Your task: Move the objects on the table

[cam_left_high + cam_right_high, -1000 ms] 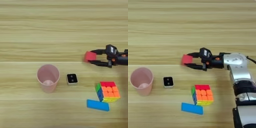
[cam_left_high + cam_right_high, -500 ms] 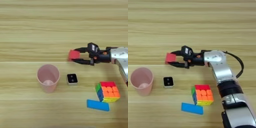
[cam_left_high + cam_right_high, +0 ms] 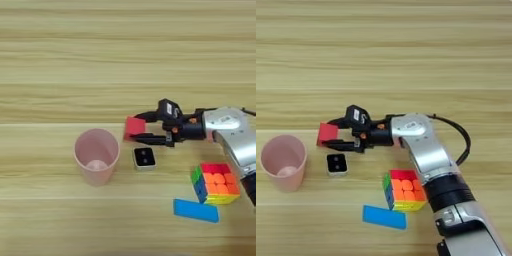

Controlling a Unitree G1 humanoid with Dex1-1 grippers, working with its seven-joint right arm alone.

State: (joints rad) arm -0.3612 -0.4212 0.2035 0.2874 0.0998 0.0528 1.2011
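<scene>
Jaws: the right gripper [image 3: 145, 129] has its two black fingers clamped on the small red cube [image 3: 134, 128], one finger along the far side, one along the near side, the cube at their tips.
Red cube: carried just right of the pink cup [image 3: 97, 156] and just beyond the small white square piece [image 3: 144, 158]; whether it touches the desk [image 3: 60, 60] I cannot tell.
Arm: the silver forearm [image 3: 423, 145] reaches in from the right, pointing left.
Key relation: the cup's mouth lies left of the jaws and slightly nearer, so my guess is a short move that way.
Others: the puzzle cube [image 3: 215, 183] and blue bar [image 3: 196, 210] lie near the front right, untouched.
</scene>
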